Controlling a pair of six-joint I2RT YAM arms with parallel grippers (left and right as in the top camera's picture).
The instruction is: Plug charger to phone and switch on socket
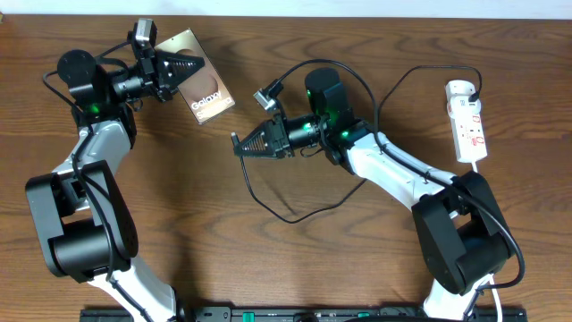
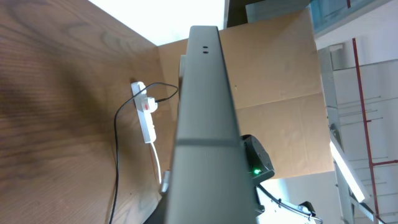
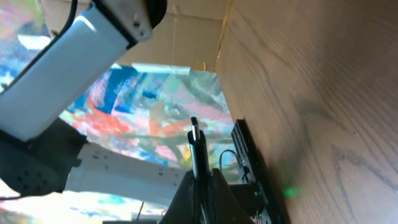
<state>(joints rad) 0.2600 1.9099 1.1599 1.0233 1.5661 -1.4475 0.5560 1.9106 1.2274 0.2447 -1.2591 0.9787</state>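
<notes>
My left gripper is shut on an edge of the phone, a brown-bronze slab with white lettering, at the back left of the table. In the left wrist view the phone's grey edge fills the middle and hides the fingers. My right gripper at mid-table is shut on the charger's connector end, pointing left, a short way from the phone. In the right wrist view the thin black tip sticks out beyond the closed fingers. The cable loops across the table to a black plug in the white socket at the far right.
The socket's white cord runs down behind my right arm. A black rail lies along the table's front edge. A cardboard wall stands past the table, and the socket shows in front of it.
</notes>
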